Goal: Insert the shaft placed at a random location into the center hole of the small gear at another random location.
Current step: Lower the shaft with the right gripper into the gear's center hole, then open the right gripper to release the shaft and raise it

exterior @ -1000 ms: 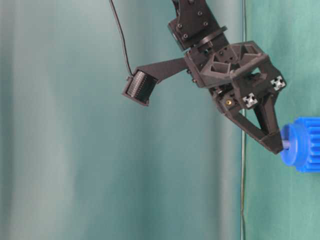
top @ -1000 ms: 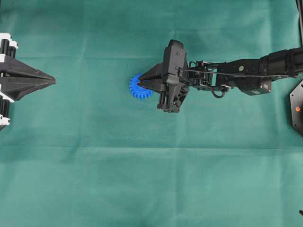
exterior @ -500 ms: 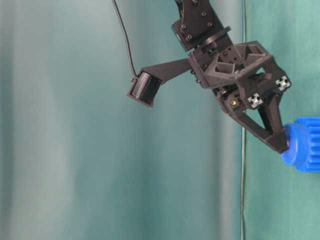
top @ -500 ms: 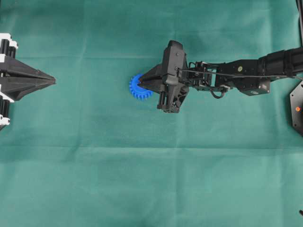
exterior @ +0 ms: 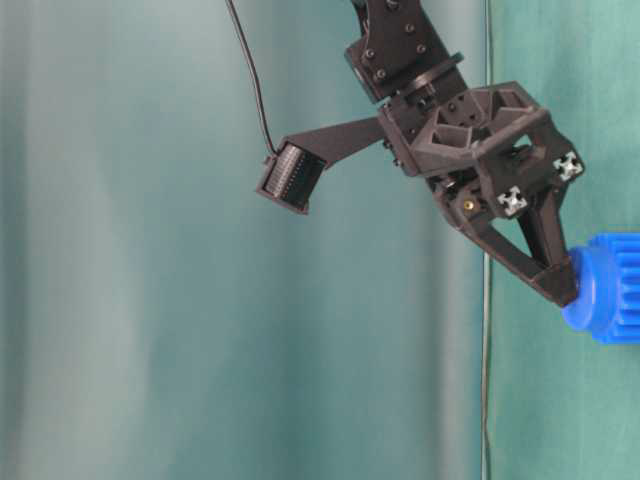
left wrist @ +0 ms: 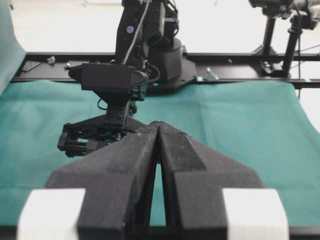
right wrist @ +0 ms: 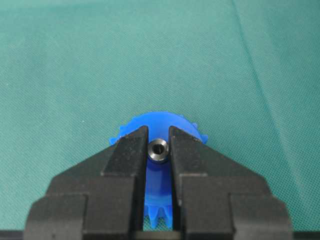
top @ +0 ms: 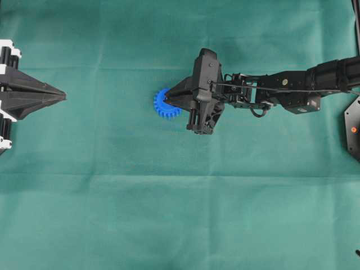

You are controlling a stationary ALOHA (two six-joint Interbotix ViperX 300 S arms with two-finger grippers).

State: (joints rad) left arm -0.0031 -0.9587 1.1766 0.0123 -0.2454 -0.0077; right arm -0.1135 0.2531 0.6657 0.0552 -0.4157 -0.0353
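The shaft (right wrist: 158,150), judged a light, rigid, slippery metal pin, is clamped across its sides at the tips of the right pincer (right wrist: 158,148), directly over the hub of the small gear (right wrist: 161,172) on the table (right wrist: 75,75); the left pincer (left wrist: 158,131) is closed, empty.

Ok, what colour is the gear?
Bright blue gear, clearest in the overhead view.

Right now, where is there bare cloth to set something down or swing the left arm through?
Bare green cloth fills the whole near half, and the stretch between the parked left gripper and the small gear. It is crowded only at the gear, where the right gripper pinches the shaft over its hub.
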